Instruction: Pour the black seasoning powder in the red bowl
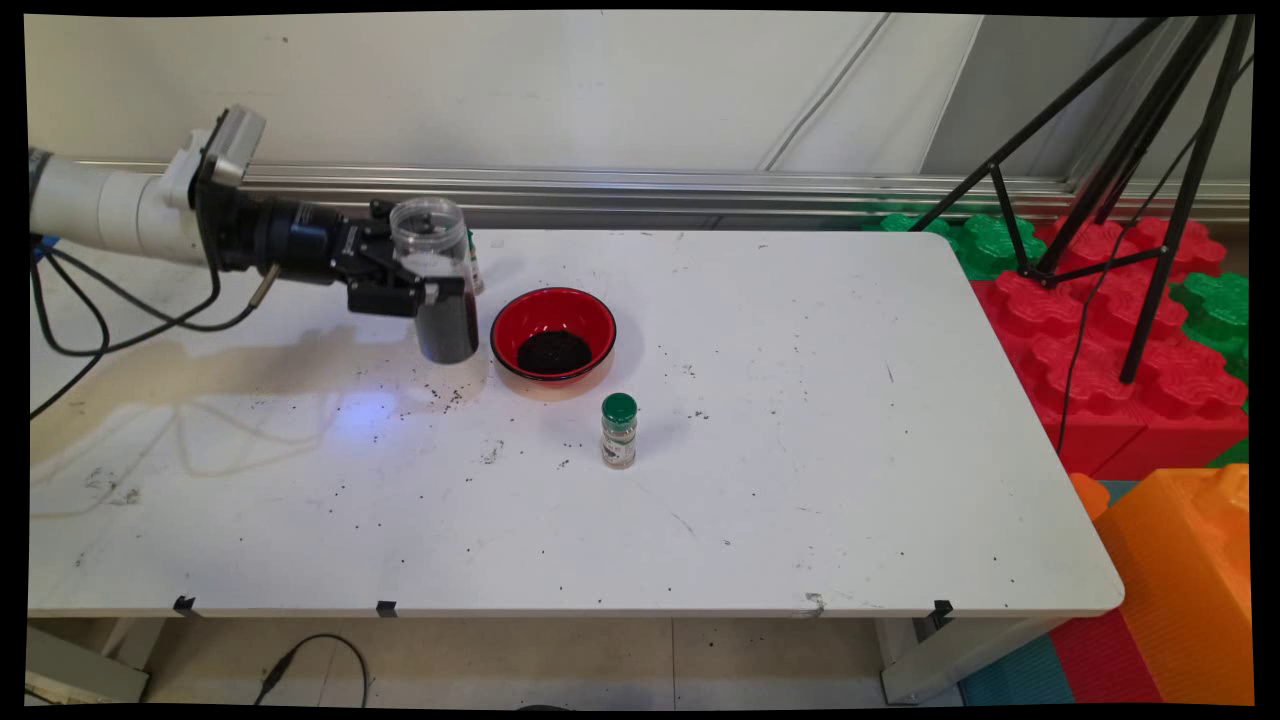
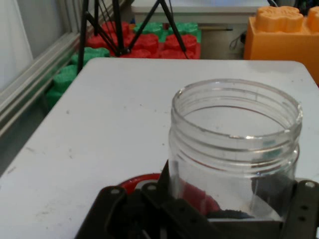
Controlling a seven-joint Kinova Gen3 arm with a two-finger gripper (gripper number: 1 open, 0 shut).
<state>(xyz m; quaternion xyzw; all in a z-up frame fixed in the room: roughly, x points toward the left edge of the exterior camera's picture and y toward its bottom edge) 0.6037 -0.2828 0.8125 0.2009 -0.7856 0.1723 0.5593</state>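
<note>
My gripper (image 1: pixel 432 292) is shut on a clear open-topped jar (image 1: pixel 436 280) whose lower half holds dark grains. The jar is held upright, its base clear of the table, just left of a red bowl (image 1: pixel 553 333) with dark grains in its bottom. In the hand view the jar (image 2: pixel 234 149) fills the foreground between the fingers (image 2: pixel 304 209), and the red bowl (image 2: pixel 144 180) shows behind it. A small spice bottle with a green cap (image 1: pixel 619 430) stands in front of the bowl, a little to its right.
Dark grains lie scattered on the white table (image 1: pixel 800 450) around the jar and bowl. Another small bottle (image 1: pixel 474 262) is partly hidden behind the jar. A black tripod (image 1: pixel 1130 180) stands on red and green foam blocks (image 1: pixel 1100 330) at the right; an orange block (image 1: pixel 1180 590) sits near the front right.
</note>
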